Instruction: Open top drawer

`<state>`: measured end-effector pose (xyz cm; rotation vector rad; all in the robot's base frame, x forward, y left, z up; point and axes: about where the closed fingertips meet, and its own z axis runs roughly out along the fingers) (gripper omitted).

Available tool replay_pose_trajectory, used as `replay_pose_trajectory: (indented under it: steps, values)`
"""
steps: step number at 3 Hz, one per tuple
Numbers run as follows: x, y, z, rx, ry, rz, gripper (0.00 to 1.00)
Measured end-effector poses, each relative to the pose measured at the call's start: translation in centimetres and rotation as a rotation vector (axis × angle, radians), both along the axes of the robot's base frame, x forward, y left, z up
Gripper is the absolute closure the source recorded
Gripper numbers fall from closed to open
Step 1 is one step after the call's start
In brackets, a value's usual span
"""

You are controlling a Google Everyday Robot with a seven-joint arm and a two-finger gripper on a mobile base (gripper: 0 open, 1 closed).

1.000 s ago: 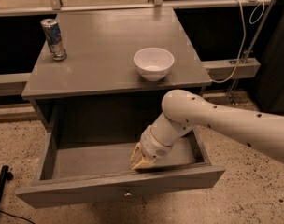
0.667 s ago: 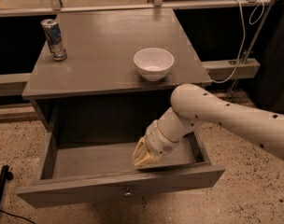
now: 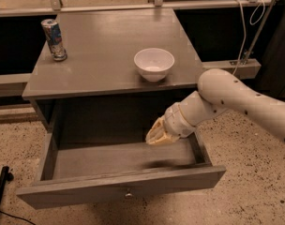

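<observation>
The top drawer (image 3: pixel 119 191) is a wide grey wooden drawer, pulled far out of the grey cabinet, with its shallow box showing bare. A small round metal knob (image 3: pixel 128 194) sits at the centre of its flat front. My gripper (image 3: pixel 154 135) is at the end of the white arm, which comes in from the right. It hovers above the right part of the drawer's floor, clear of the front and of the knob. It holds nothing.
On the grey cabinet top (image 3: pixel 105 64) stand a white bowl (image 3: pixel 154 63) near the front right and a drink can (image 3: pixel 54 39) at the back left. Speckled floor lies around. A black pole (image 3: pixel 1 186) stands at the lower left.
The arm and gripper have lifted and drawn back to the right, out of the drawer box. The drawer has stayed open and has not moved.
</observation>
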<state>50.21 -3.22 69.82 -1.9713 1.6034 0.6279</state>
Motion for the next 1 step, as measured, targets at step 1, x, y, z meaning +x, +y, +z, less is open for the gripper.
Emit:
replay_pose_trajectory:
  steps: [1]
  values:
    - [1.91,-3.57,1.84,0.050,0.001,-0.089,0.81]
